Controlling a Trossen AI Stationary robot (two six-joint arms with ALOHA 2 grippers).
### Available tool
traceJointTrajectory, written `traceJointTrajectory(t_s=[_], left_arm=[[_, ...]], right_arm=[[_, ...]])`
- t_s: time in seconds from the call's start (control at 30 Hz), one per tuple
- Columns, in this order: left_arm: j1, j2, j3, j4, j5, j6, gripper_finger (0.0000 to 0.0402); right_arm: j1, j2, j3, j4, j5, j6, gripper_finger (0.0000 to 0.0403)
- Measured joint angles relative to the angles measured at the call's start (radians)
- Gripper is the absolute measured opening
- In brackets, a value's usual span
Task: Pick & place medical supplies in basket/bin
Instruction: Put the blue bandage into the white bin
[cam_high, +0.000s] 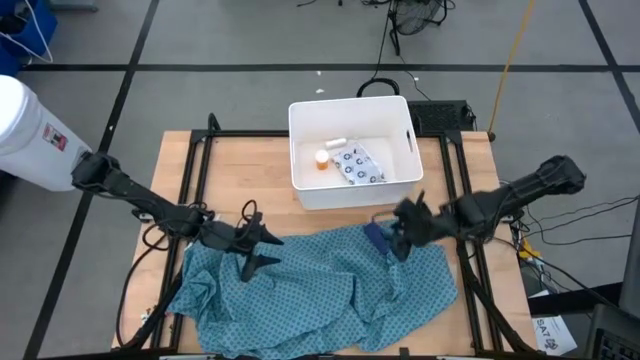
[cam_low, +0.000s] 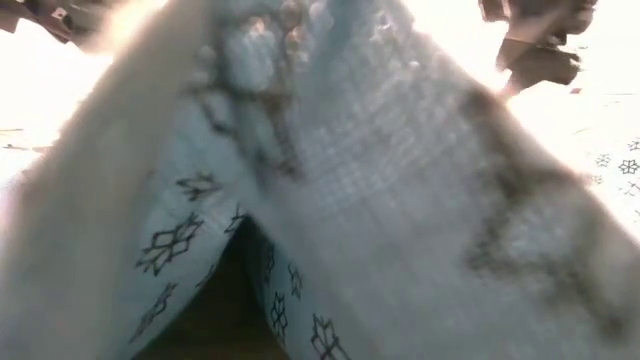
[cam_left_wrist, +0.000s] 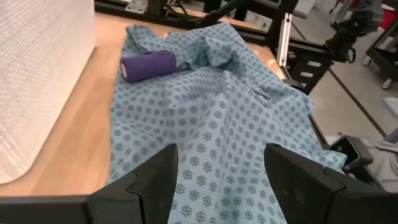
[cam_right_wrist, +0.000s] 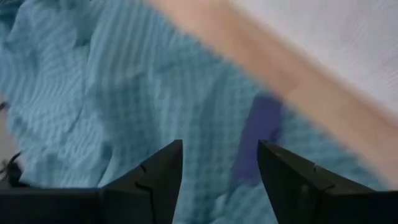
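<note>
The right end effector hangs over the cloth's upper right part, its two dark fingers spread apart with nothing between them, and the dark blue oblong block lies on the cloth just beside it, at its 9 o'clock in the high view. The left end effector sits over the cloth's upper left edge, fingers likewise spread and empty, pointing across the fabric toward that block, which is well apart from it. The teal patterned cloth lies rumpled over the near half of the wooden counter. At 12 o'clock from the block stands the white tub, near the counter's far edge; inside it rest the orange pill bottle, the flat white packet with dark ring prints, and the small white tube. A white cylindrical container with a red label stands off the counter at 10 o'clock. The low view is filled with cloth close up.
</note>
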Motion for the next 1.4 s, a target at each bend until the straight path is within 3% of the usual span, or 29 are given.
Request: traceJointTrajectory(t_s=[0.2,0.4,0.67,0.83,1.0,1.2,1.4], left_arm=[[0.034,0.000,0.000,-0.001,0.010,-0.013,0.0244],[0.039,0.001,0.000,-0.002,0.010,-0.020,0.0243],[0.046,0.006,0.000,0.000,0.012,-0.019,0.0243],[0.077,0.080,0.000,0.005,0.103,-0.022,0.0243],[0.104,0.211,0.000,0.080,0.136,-0.023,0.0243],[0.124,0.360,0.000,0.143,0.189,-0.032,0.0243],[0.125,0.432,-0.001,0.113,0.197,-0.076,0.0243]], right_arm=[[0.157,0.000,-0.146,0.132,0.007,0.205,0.0196],[0.265,0.008,-0.239,0.184,0.081,0.370,0.0196],[0.282,0.104,-0.317,0.238,0.018,0.464,0.0196],[0.258,0.175,-0.354,0.251,-0.035,0.509,0.0191],[0.228,0.215,-0.410,0.282,-0.060,0.536,0.0140],[0.180,0.222,-0.510,0.348,-0.102,0.581,0.0019],[0.150,0.216,-0.549,0.284,-0.155,0.689,0.0003]])
